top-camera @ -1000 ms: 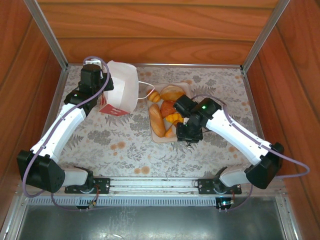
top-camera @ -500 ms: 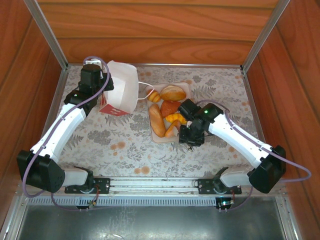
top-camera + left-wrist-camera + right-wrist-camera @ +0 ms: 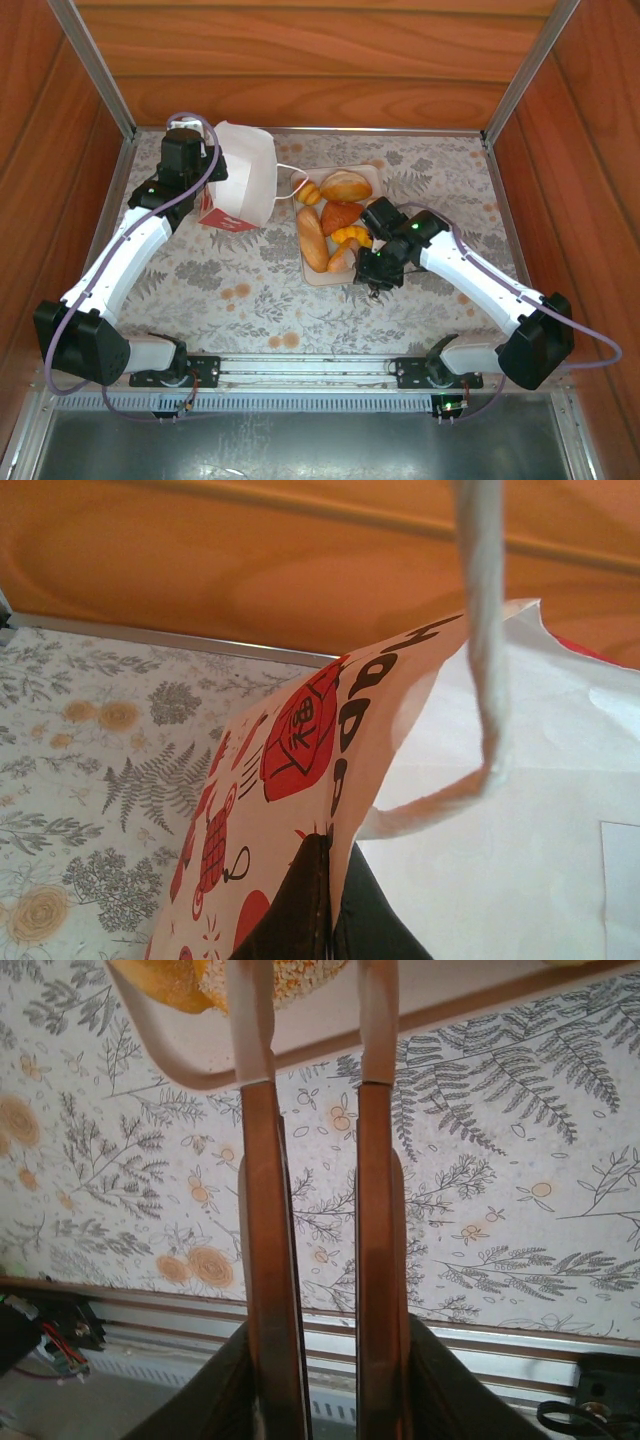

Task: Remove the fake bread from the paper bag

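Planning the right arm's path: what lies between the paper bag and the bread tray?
Top view: a narrow strip of floral tablecloth, with the white cord handle of the paper bag looping across it toward the tray.

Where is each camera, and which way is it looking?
Top external: high at the near edge, facing down on the table, paper bag and tray of fake bread; left arm and right arm show.
Left wrist: by the bag, facing its side; its dark jaws pinch the edge.
Right wrist: low, facing the tray's rim past its own parted jaws.
Shared: top and left wrist see the bag; top and right wrist, the tray.
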Action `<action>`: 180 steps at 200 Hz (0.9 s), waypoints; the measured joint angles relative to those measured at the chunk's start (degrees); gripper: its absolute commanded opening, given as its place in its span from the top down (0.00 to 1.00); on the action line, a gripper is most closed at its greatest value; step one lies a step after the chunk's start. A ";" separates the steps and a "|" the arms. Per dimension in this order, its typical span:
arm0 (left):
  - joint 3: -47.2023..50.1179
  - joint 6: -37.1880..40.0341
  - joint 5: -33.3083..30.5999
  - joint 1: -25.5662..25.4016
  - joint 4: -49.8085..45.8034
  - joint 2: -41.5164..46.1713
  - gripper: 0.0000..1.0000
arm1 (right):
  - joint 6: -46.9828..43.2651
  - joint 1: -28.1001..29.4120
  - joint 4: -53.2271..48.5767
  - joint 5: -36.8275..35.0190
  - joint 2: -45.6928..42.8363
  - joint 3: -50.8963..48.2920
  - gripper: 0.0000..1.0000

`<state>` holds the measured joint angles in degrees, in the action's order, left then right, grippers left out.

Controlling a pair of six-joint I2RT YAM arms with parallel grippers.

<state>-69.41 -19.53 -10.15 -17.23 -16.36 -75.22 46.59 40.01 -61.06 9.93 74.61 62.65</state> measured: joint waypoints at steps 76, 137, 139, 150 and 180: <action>0.00 0.00 -0.02 -0.02 0.00 0.02 1.00 | -0.42 0.02 -2.95 -0.44 -1.51 1.20 0.93; 0.00 0.00 0.00 -0.02 0.02 0.02 1.00 | -0.39 0.04 -9.29 -1.99 -3.58 3.80 0.92; 0.00 0.00 -0.02 -0.02 0.02 0.02 1.00 | -0.39 0.04 -9.40 -1.99 -3.58 3.82 0.91; 0.02 0.00 0.00 0.00 0.02 0.02 1.00 | -0.39 0.09 -10.12 -1.99 -3.52 3.85 0.91; 0.04 0.00 0.00 -0.02 0.04 0.02 1.00 | -0.42 0.09 -11.19 -1.97 -2.58 3.85 0.87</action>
<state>-69.36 -19.53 -10.15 -17.26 -16.32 -75.20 46.17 40.10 -72.25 7.97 72.03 66.50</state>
